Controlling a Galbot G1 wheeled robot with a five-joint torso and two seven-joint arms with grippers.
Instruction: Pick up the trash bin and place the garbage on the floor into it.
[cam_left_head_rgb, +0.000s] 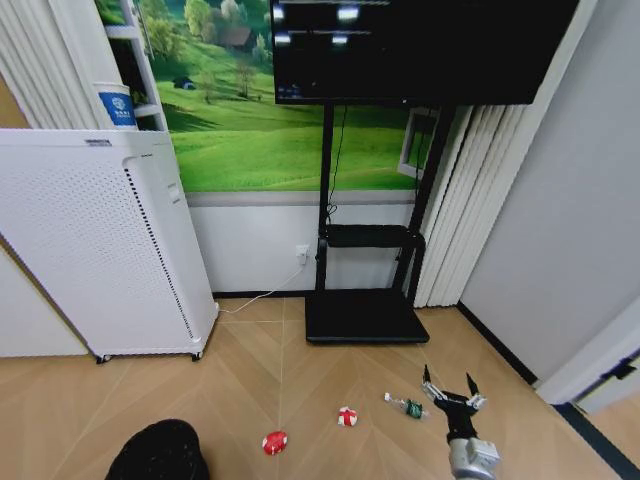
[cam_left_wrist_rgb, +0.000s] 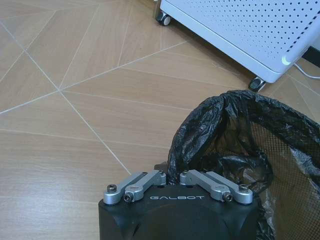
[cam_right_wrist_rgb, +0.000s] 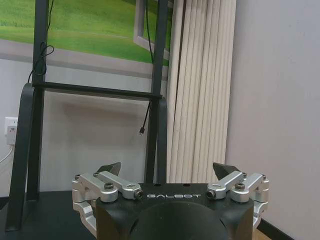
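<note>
Black bin (cam_left_head_rgb: 158, 452), lower left of head frame, is clamped at its rim by left gripper (cam_left_wrist_rgb: 172, 172). Right gripper (cam_left_head_rgb: 451, 392) spread empty, lower right beside bottle (cam_left_head_rgb: 406, 406); wrapper (cam_left_head_rgb: 347, 416) and red wad (cam_left_head_rgb: 274, 442) on floor (cam_left_head_rgb: 300, 350) unpicked.

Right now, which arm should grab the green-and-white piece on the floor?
Probably the right. The right gripper is open, just beside the green-and-white piece. The left gripper is shut on the trash bin rim, far from the litter.

The trash bin (cam_left_head_rgb: 160, 452) is cut off by the head view's lower edge.
</note>
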